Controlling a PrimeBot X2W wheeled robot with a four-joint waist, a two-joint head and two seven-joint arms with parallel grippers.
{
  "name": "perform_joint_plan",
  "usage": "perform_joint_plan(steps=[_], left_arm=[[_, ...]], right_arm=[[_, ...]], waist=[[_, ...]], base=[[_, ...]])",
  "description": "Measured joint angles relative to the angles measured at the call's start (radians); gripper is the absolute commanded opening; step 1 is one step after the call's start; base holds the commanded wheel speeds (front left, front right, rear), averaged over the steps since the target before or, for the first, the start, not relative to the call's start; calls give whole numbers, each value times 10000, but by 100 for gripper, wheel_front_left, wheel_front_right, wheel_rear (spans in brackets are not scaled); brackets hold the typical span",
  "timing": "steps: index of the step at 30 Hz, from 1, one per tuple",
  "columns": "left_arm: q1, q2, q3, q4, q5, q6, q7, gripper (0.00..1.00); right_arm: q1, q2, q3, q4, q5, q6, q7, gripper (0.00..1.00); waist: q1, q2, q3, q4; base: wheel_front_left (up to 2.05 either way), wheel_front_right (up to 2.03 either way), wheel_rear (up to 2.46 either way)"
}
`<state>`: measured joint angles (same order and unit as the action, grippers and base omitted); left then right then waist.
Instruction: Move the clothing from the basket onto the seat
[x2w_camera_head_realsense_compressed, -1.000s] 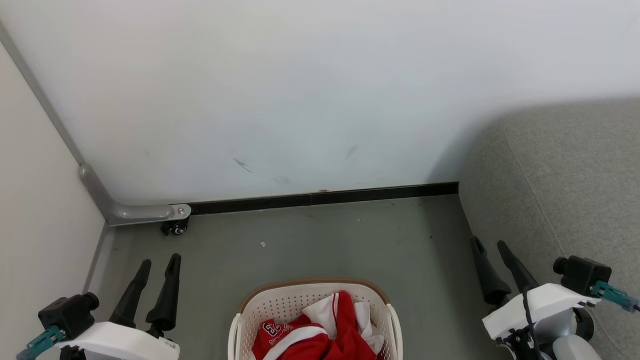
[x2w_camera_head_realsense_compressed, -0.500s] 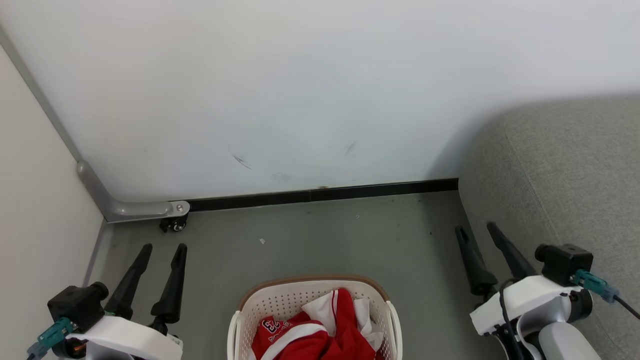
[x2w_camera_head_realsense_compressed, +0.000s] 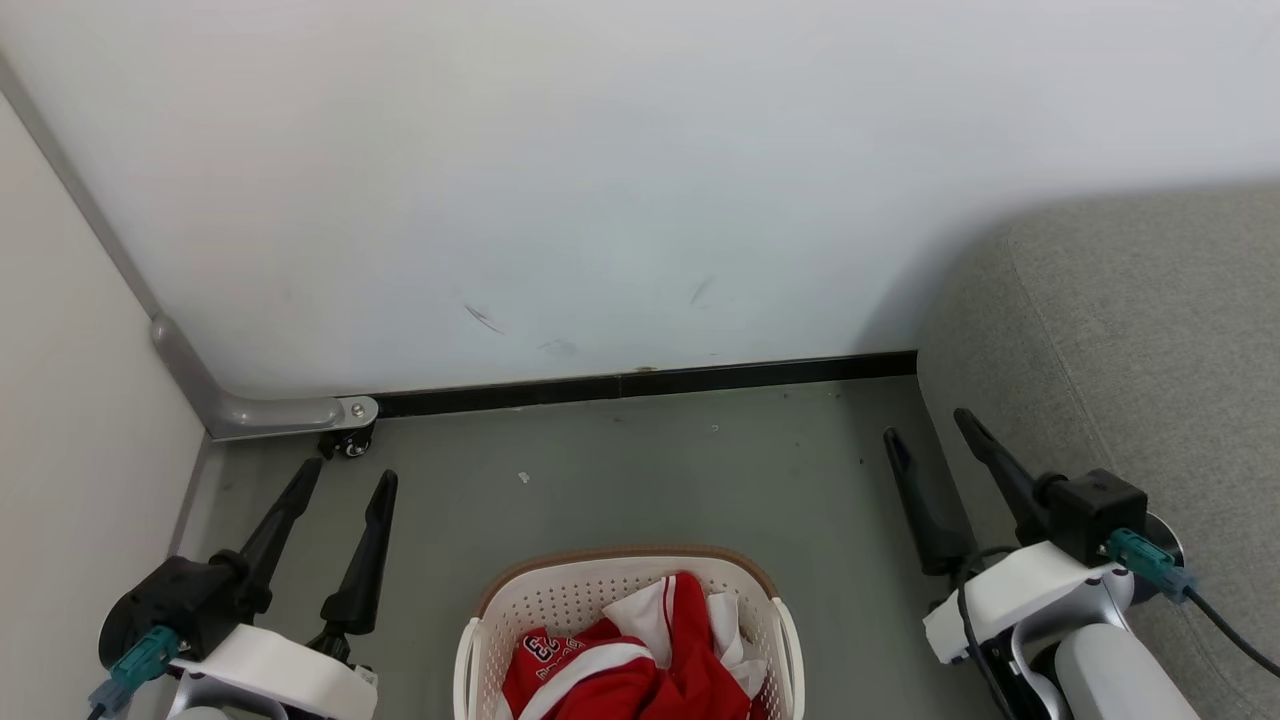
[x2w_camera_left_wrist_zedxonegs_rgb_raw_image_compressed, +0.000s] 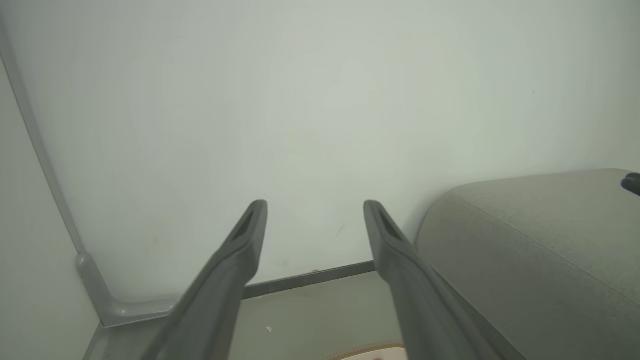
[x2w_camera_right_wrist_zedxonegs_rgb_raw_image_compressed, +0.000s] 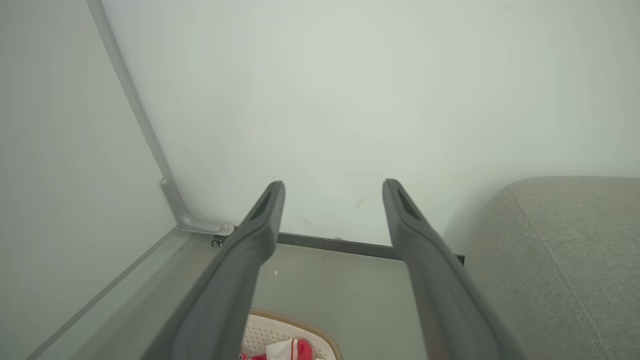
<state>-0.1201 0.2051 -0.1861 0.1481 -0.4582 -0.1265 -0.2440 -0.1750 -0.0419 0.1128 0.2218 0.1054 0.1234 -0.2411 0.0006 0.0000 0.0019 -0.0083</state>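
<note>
- Head view shows the left gripper (x2w_camera_head_realsense_compressed: 349, 472) at the lower left. Its two long dark fingers are spread wide with empty space between them, and the tips hang over the grey floor (x2w_camera_head_realsense_compressed: 650, 470) near a small caster (x2w_camera_head_realsense_compressed: 351, 447).
- At the lower right, the right gripper (x2w_camera_head_realsense_compressed: 926, 425) is spread just as wide and also holds nothing. Its fingers hang over the floor close beside the seat (x2w_camera_head_realsense_compressed: 1150, 330). Whether the outer finger brushes the fabric cannot be told.
- Left wrist view: the left gripper (x2w_camera_left_wrist_zedxonegs_rgb_raw_image_compressed: 315, 205) has its fingers wide apart. In the gap between them are the white wall (x2w_camera_left_wrist_zedxonegs_rgb_raw_image_compressed: 310, 100) and the dark skirting (x2w_camera_left_wrist_zedxonegs_rgb_raw_image_compressed: 310, 276).
- Right wrist view: the right gripper (x2w_camera_right_wrist_zedxonegs_rgb_raw_image_compressed: 333, 184) is likewise parted and empty, and the basket (x2w_camera_right_wrist_zedxonegs_rgb_raw_image_compressed: 300, 320) lies low between its fingers.
- The clothing (x2w_camera_head_realsense_compressed: 640, 670) is a crumpled heap of red fabric with white panels and trim. Black-and-white numerals show on its left side, and the whole heap lies inside the basket.
- The basket (x2w_camera_head_realsense_compressed: 570, 610) is cream-white with perforated walls and a brown rim. It stands upright on the floor between the two grippers, touching neither, and the head view's bottom edge cuts it off.
- The seat is light-grey upholstery with a rounded corner and a stitched seam. It stands on the robot's right against the wall, apart from the basket.
</note>
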Motion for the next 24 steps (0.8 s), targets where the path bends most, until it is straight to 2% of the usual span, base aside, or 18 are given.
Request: perform_joint_plan(steps=[3, 16, 24], left_arm=[[-1, 36, -48, -31, 222, -6, -56, 100], [0, 48, -67, 6, 217, -6, -56, 100], [47, 44, -456, 355, 8, -6, -58, 100]], right_arm=[[0, -4, 19, -19, -307, 0, -82, 100], [0, -8, 38, -117, -366, 0, -84, 100], [-1, -10, 42, -125, -364, 0, -84, 100]], waist=[[0, 0, 10, -6], [-1, 0, 82, -46], [-2, 0, 205, -63]], base=[[0, 0, 0], [0, 0, 0], [0, 0, 0]])
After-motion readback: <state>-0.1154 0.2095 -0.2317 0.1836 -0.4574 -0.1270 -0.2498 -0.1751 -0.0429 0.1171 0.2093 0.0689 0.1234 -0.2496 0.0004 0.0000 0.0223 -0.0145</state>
